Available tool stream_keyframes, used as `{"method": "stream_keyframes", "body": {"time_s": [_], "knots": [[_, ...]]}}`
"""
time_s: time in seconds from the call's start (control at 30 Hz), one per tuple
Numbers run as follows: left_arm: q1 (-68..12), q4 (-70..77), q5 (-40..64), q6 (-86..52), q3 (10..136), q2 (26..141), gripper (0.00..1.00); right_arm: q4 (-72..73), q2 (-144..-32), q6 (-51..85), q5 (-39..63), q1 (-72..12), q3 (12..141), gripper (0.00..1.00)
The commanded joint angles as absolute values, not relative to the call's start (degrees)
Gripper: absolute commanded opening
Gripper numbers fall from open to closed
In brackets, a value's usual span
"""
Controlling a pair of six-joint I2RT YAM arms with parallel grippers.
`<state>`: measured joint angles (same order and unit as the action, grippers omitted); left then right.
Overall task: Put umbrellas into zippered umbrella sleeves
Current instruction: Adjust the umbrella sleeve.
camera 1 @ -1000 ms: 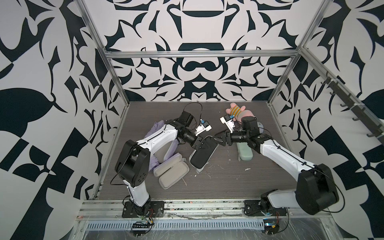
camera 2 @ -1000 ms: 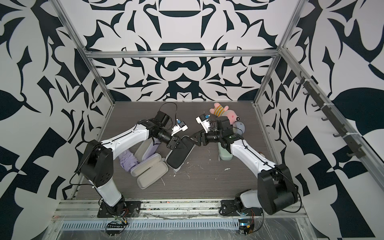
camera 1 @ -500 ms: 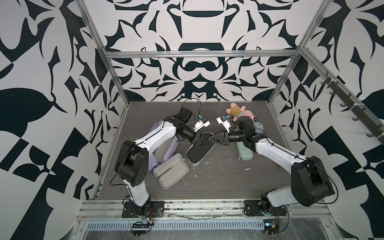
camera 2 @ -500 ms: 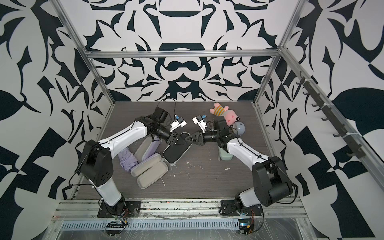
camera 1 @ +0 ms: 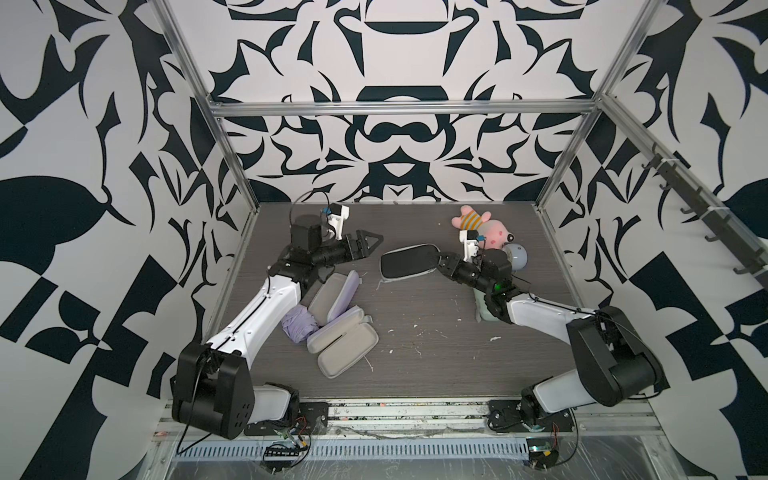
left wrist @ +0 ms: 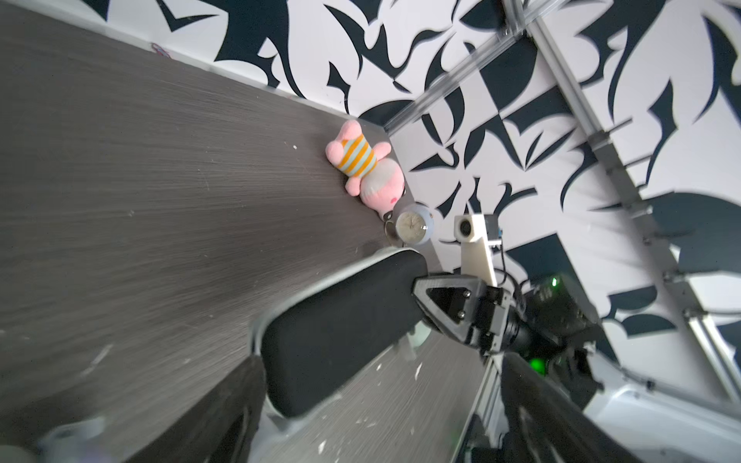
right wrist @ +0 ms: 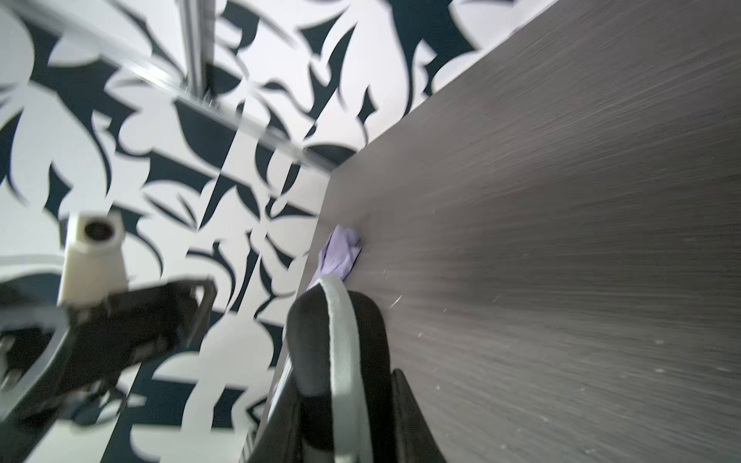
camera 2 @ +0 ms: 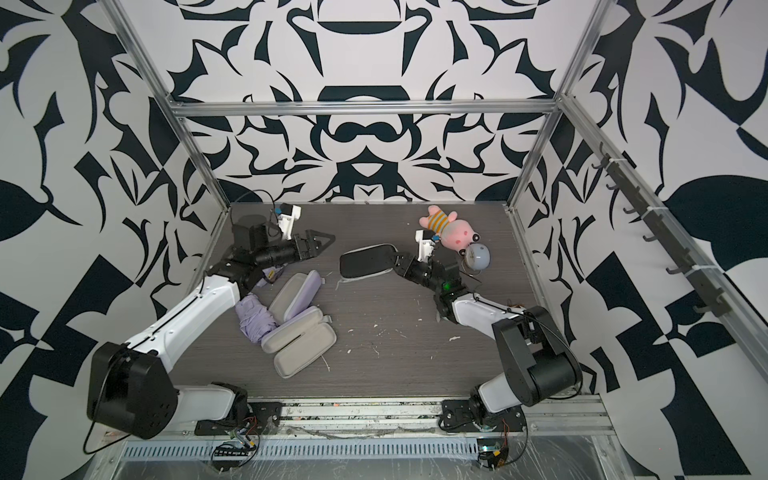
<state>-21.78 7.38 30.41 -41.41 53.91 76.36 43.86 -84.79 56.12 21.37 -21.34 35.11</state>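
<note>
Black-and-white patterned walls on an aluminium frame enclosed a dark grey wood-grain counter (camera 1: 415, 374) flecked with pale scraps. At its left side a crumpled lilac umbrella (camera 1: 298, 326) lay against two lilac sleeves (camera 1: 336, 295), both spread open with the grey lining up. Behind them the left tool (camera 1: 370, 244) hovered with its jaws spread wide and nothing between them; it pointed toward the black sleeve (camera 1: 407, 264), near its left end but apart from it. That sleeve lay lengthwise across the middle in both top views, and in the left wrist view it looked raised clear of the counter. The right tool (camera 1: 439, 262) was clamped on its right end, one finger on each face. Under the right arm a mint green object (camera 1: 484, 309) lay mostly hidden; whether umbrella or sleeve I could not tell. In the far right corner a pink plush toy (camera 1: 484, 226) touched a pale-blue clock (camera 1: 515, 257).
</note>
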Motion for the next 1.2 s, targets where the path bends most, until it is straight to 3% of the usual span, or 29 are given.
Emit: {"method": "stream_keyframes", "body": {"time_s": [0.0, 0.17, 0.4, 0.57, 0.77, 0.83, 0.9, 0.97, 1.07, 1.17], "knots": [[-27.9, 23.8, 17.7, -58.9, 47.7, 78.8, 0.95, 57.0, -80.9, 63.9, -0.8, -26.4, 34.5, 0.0], [-34.1, 42.1, 9.1, -70.4, 43.0, 84.9, 1.0, 59.9, -79.8, 65.3, -13.8, -33.8, 33.9, 0.0], [-36.6, 51.6, 4.4, -74.5, 44.8, 91.8, 0.98, 65.1, -80.8, 70.6, -20.0, -40.7, 33.0, 0.0], [-35.0, 55.0, 3.9, -74.2, 46.4, 94.7, 0.86, 63.8, -80.3, 73.7, -19.2, -43.3, 32.5, 0.0], [-32.2, 60.7, 7.2, -74.2, 49.3, 98.3, 0.54, 58.3, -78.6, 76.3, -15.2, -43.7, 31.0, 0.01], [-31.6, 61.7, 8.5, -73.5, 50.5, 99.0, 0.4, 55.9, -78.0, 75.9, -12.6, -43.0, 30.3, 0.1], [-30.6, 62.1, 9.9, -72.4, 51.5, 99.4, 0.28, 55.2, -76.9, 74.4, -9.2, -41.3, 28.6, 0.3], [-29.6, 60.9, 11.3, -69.3, 52.6, 98.3, 0.26, 51.9, -74.2, 72.3, -5.5, -37.6, 26.4, 0.46], [-29.1, 50.1, 13.3, -57.2, 55.7, 94.2, 0.29, 37.6, -67.6, 62.2, -3.0, -33.2, 25.4, 0.51], [-29.6, 42.5, 13.6, -48.3, 58.5, 91.8, 0.31, 32.0, -64.9, 51.6, -2.8, -33.6, 26.2, 0.47]]}}
